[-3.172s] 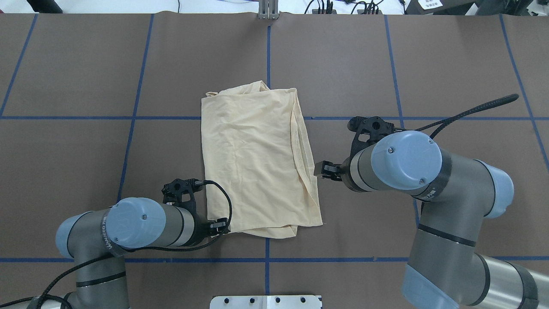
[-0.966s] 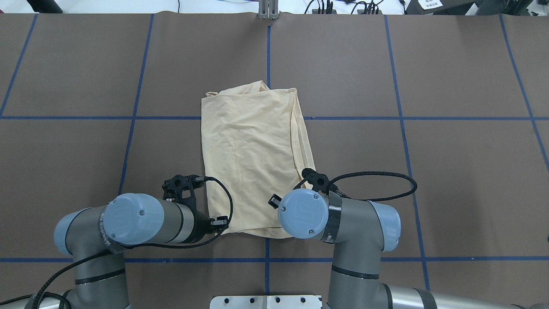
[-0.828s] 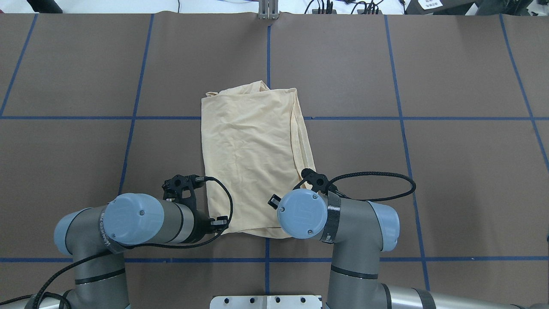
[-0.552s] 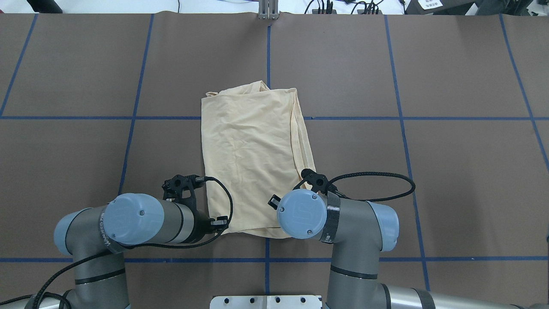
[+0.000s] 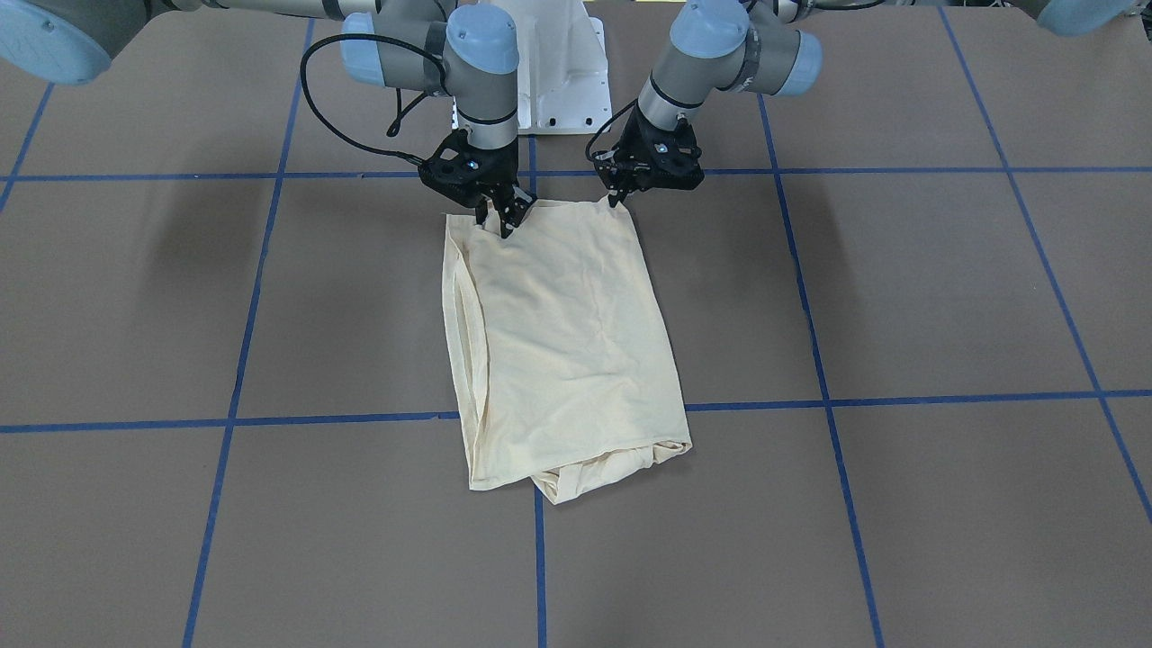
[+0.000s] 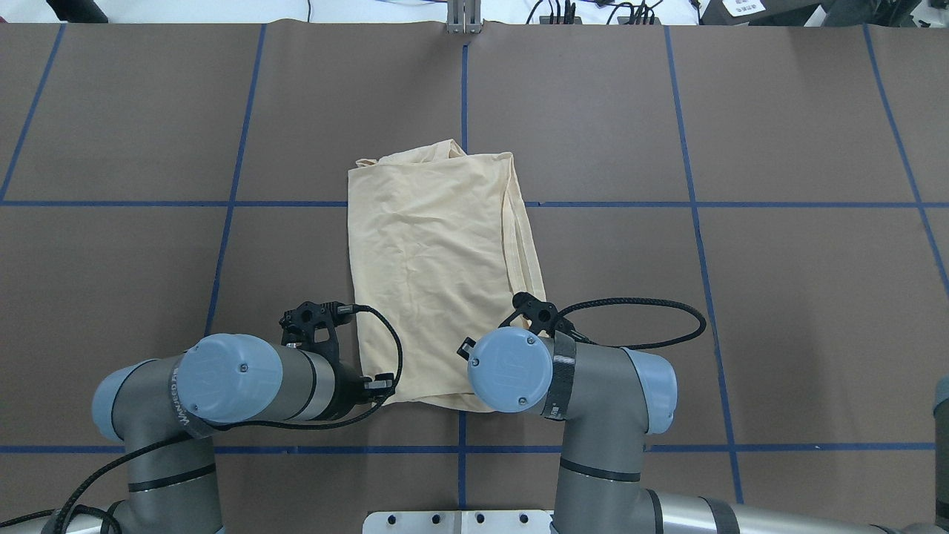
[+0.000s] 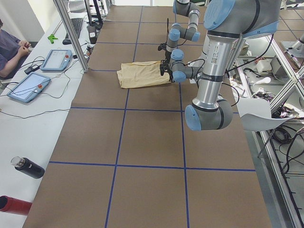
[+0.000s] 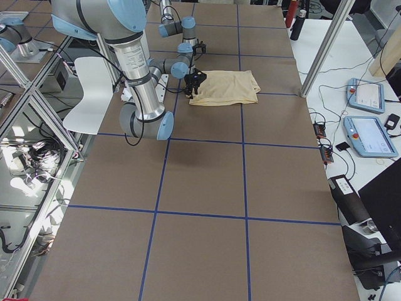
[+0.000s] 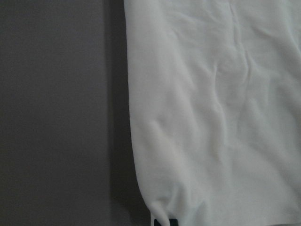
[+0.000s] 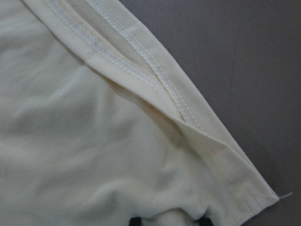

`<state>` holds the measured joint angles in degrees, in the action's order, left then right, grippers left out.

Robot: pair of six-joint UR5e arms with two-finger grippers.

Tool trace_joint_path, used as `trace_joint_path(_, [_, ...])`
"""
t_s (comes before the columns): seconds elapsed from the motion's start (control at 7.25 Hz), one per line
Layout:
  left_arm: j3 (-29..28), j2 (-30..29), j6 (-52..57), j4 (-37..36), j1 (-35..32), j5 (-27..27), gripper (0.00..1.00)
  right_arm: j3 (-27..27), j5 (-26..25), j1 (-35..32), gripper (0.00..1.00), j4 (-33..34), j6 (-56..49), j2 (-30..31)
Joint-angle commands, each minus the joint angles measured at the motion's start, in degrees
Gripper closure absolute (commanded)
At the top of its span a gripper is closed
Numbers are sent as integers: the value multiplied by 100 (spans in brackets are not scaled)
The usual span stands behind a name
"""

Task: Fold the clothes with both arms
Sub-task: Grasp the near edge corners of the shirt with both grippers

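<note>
The cream-yellow shirt [image 5: 567,342] lies folded in a long rectangle mid-table [image 6: 430,274]; its print is hidden. My left gripper [image 5: 617,198] is at the shirt's corner nearest the robot [image 6: 379,387], shut on it; the left wrist view shows cloth [image 9: 211,117] puckered at the fingertip. My right gripper [image 5: 500,223] stands on the other near corner with its fingers apart, open. The right wrist view shows the stitched hem [image 10: 141,61] and cloth bulging between the two fingertips [image 10: 169,221]. In the overhead view the right wrist hides that gripper.
The brown table mat [image 6: 778,297] has blue tape lines. The white pedestal base [image 5: 558,81] is at the robot's edge. Tablets [image 7: 57,59] and a bottle [image 7: 28,167] lie on the operators' bench beyond the far edge.
The right arm swung from the shirt's right side to its near right corner, then edged slightly left and toward the robot. The left arm and the shirt have not moved.
</note>
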<state>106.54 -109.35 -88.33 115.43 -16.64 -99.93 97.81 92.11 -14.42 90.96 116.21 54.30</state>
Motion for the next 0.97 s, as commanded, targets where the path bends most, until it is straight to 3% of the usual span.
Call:
trace_joint_path(0.0, [34, 2, 0, -3, 2, 0, 100, -34, 0, 0, 87, 1, 243, -69])
trace_joint_path(0.14, [25, 2, 0, -3, 2, 0, 100, -25, 8, 0, 100, 1, 305, -78])
trace_joint_path(0.55, [34, -7, 9, -3, 2, 0, 100, 71, 17, -35, 100, -17, 271, -60])
trace_joint_path(0.83, [182, 10, 18, -3, 2, -26, 100, 631, 70, -70, 100, 44, 262, 202])
